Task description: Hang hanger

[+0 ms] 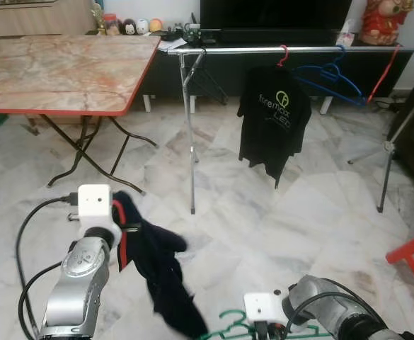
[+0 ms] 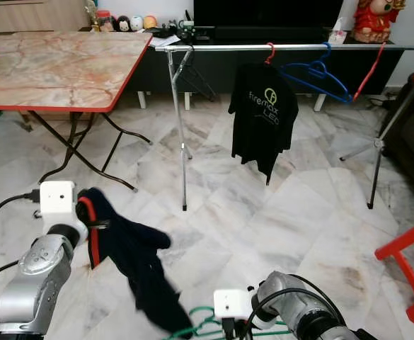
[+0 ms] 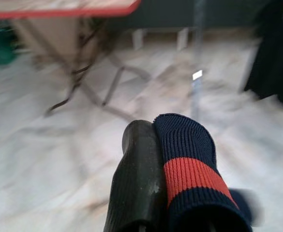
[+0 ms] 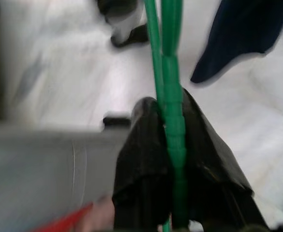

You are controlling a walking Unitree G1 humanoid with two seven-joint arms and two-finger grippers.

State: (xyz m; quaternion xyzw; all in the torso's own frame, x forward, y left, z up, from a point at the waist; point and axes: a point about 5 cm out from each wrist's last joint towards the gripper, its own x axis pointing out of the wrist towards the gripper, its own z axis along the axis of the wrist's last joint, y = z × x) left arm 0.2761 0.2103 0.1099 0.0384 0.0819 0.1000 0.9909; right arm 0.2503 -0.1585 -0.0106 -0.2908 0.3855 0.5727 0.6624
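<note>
My left gripper is shut on the ribbed navy-and-red collar of a dark navy garment that hangs down from it at lower left. At the bottom middle my right gripper is shut on a green plastic hanger, whose hook end lies near the garment's lower tip. Ahead stands a silver clothes rail on thin legs. On it hang a black printed T-shirt on a red hanger, a bare blue hanger and a red hanger.
A folding table with a marble-pattern top and red edge stands at the left. A dark TV cabinet runs behind the rail. A red stool sits at the right edge. The floor is white marble.
</note>
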